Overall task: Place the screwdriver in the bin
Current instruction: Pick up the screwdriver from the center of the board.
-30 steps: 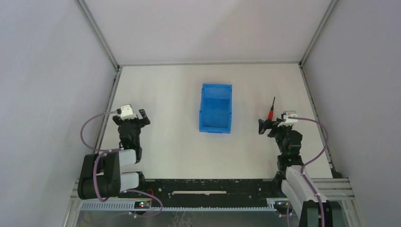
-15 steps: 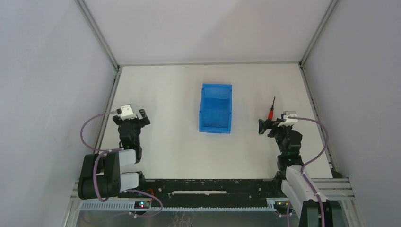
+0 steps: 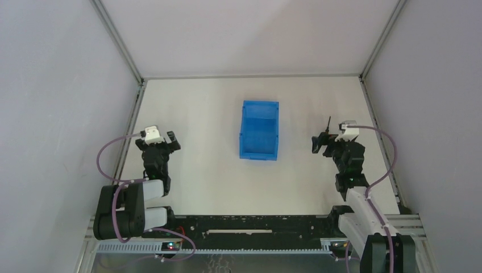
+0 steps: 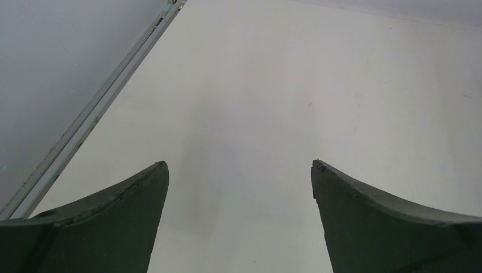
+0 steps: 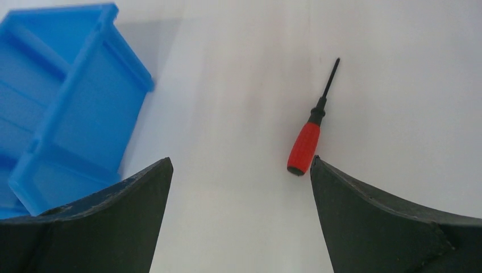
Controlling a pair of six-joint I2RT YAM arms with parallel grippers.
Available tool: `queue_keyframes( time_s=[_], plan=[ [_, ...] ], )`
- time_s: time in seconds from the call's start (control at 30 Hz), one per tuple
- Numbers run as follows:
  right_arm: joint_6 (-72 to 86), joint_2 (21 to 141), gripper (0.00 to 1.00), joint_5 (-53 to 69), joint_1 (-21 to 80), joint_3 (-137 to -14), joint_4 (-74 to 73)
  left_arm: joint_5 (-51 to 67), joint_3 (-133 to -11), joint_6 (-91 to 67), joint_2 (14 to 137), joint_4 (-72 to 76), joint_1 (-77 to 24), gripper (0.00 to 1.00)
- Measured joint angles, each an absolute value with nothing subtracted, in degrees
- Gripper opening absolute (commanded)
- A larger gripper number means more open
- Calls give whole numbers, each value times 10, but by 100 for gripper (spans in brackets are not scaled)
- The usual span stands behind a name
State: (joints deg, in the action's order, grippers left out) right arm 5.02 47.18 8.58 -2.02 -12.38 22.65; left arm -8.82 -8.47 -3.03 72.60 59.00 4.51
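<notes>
Screwdriver [image 5: 316, 115] lies flat on the white table [image 3: 199, 114], outside the blue bin [image 3: 260, 136] and to its right, with bare tabletop between them. In the right wrist view its red handle points back toward the camera and its dark shaft points away. The butt of the handle sits just beside the inner edge of one dark finger [image 5: 364, 216] of the right gripper [image 5: 240, 161] — whether they touch cannot be told. That gripper is spread wide with nothing between its fingers, and the screwdriver lies off-centre in the gap, close to that one finger. From the top camera the right gripper [image 3: 321, 142] covers most of the tool; only the thin dark shaft [image 3: 328, 121] pokes out past it.

The bin [image 5: 91, 108] shows at the upper left of the right wrist view, its upright walls and ribbed inside visible. From above it stands near the middle of the table, long side running away from the arms.

The left gripper [image 3: 172, 140] sits on the far left of the table, well apart from bin and screwdriver. Its wrist view shows the fingers of the left gripper [image 4: 239, 165] parted wide — only plain tabletop between them.
</notes>
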Motion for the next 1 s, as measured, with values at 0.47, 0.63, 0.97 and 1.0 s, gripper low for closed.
queue_keyframes(
  time_s=[0.47,0.63,0.97,1.0],
  plan=[
    [135,536,100,-25,4,-474,-217,-88,-85,-30,726,590,45,100],
    [158,574,100,-58,24,-547,-324,-88,-85,-30,726,590,45,100],
    [159,683,100,-90,35,-618,-418,-88,-85,-30,726,590,45,100],
    [157,697,100,-91,35,-621,-423,-88,-85,-30,726,590,45,100]
  ],
)
